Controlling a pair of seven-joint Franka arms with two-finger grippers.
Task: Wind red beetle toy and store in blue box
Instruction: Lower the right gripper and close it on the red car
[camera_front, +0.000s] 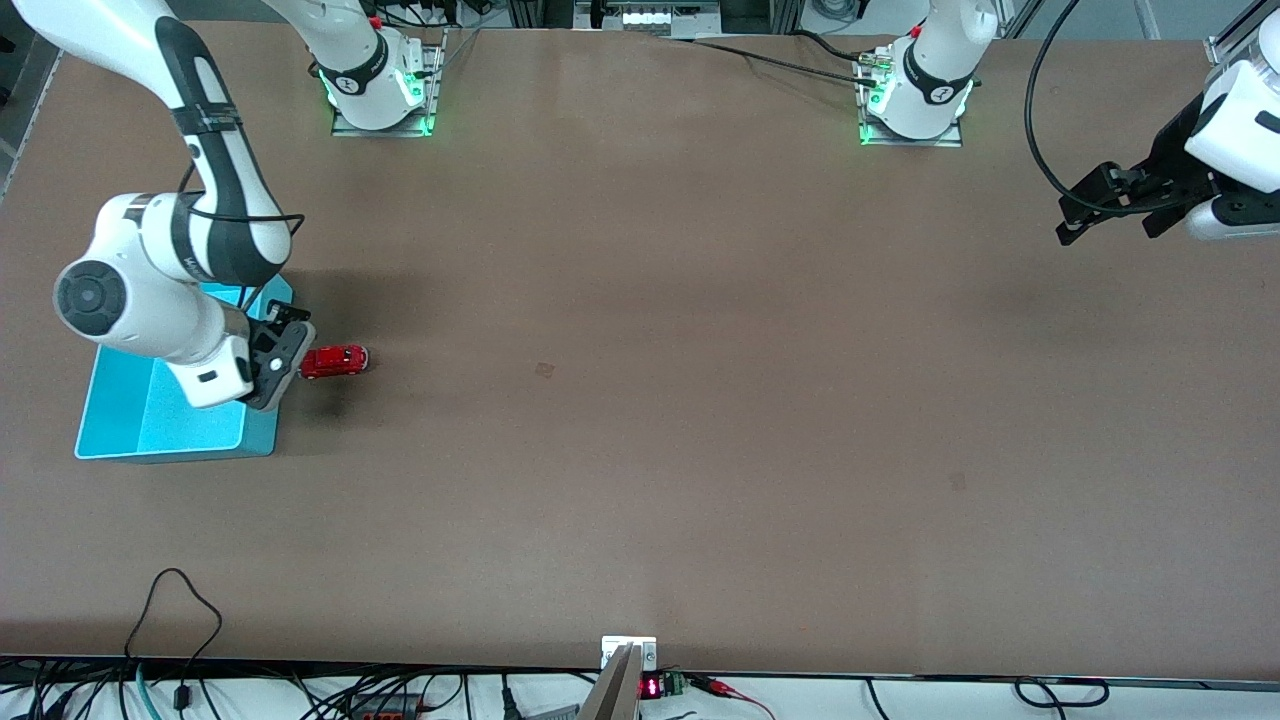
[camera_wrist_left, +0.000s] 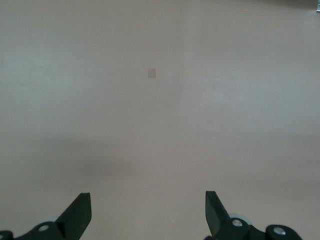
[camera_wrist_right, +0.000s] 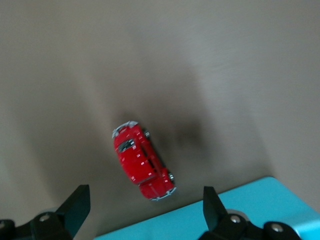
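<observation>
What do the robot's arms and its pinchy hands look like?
Both arms are glossy white with rounded joints and black bands. The right arm has a grey round cap on one joint and a thin black cable looping along it. The left arm carries a black cable too. Each base glows green. The right gripper and left gripper are black, with two flat pointed fingers.

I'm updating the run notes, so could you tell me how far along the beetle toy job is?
Nothing looks done yet: the red beetle toy stands on the table beside the blue box, not in it. In hand: the right gripper hangs open over the box's edge next to the toy, gripping nothing. The left gripper waits open at its arm's end of the table. Grasping, winding and storing remain.
</observation>
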